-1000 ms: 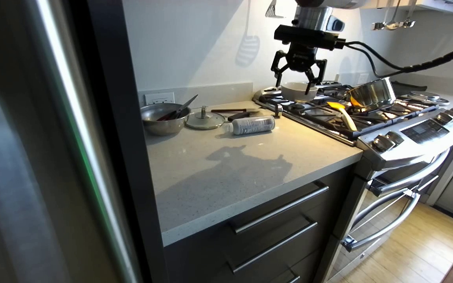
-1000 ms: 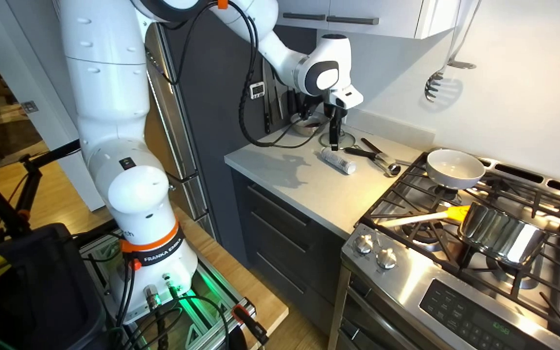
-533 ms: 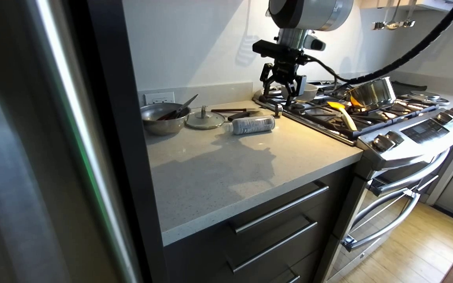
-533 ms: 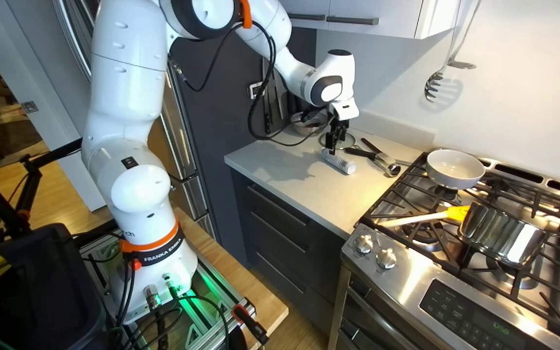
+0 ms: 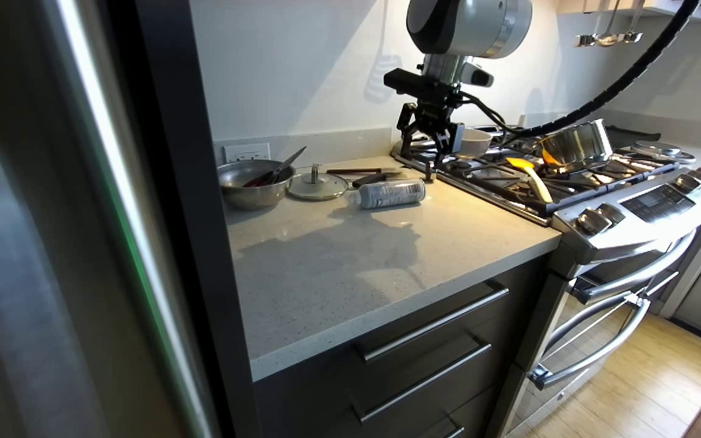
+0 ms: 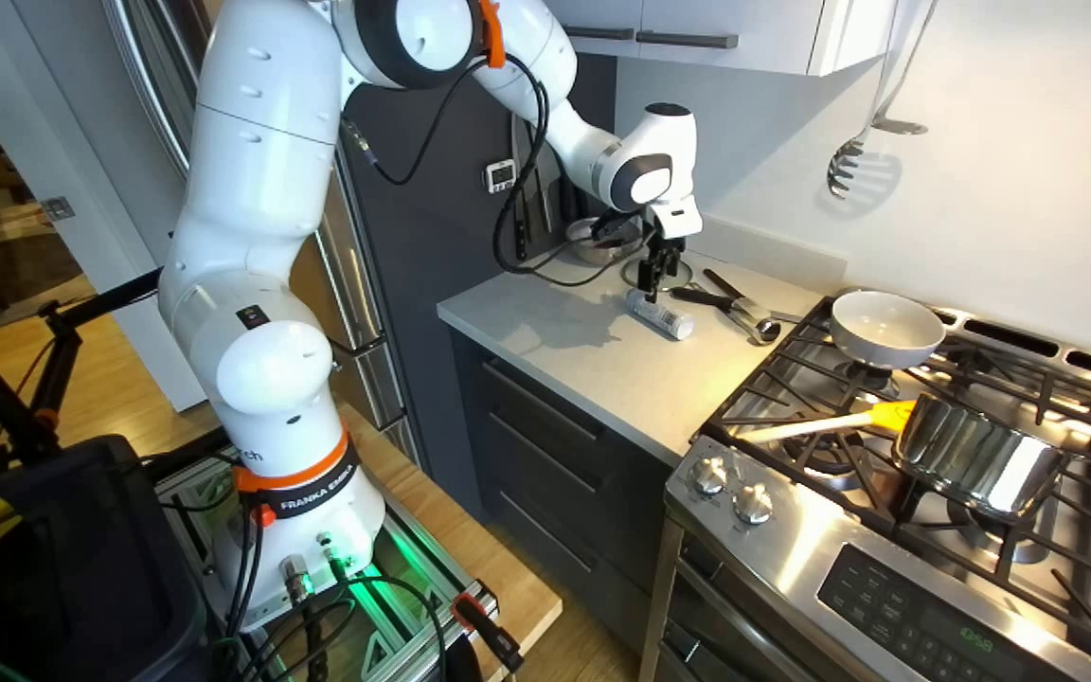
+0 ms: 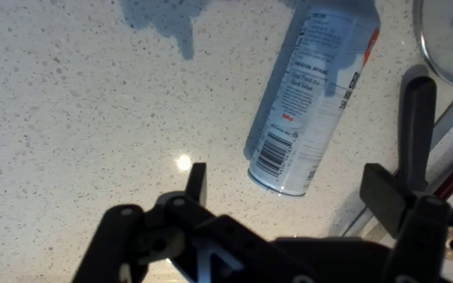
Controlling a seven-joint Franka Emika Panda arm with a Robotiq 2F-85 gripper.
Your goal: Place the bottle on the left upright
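White printed bottle [image 7: 305,114] lies on its side on the speckled tabletop [image 5: 320,292]. The pincer [image 5: 421,156] is released and spread wide, raised above the tabletop and clear of the bottle. Positions relative to the bottle: the glass lid [image 5: 319,188] sits near the neck end, with the metal bowl [image 5: 254,196] beyond it; the black handle [image 7: 418,122] lies alongside; the stove [image 6: 796,573] stands past the base end.

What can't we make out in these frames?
- Bottle, cap end: cut off by the wrist view's top edge.
- Smallest print on its label: too small and blurred to read, wrist view.
- Lid: cut off by the wrist view's top and right edges.
- White bowl: left part hidden behind the gripper in an exterior view.
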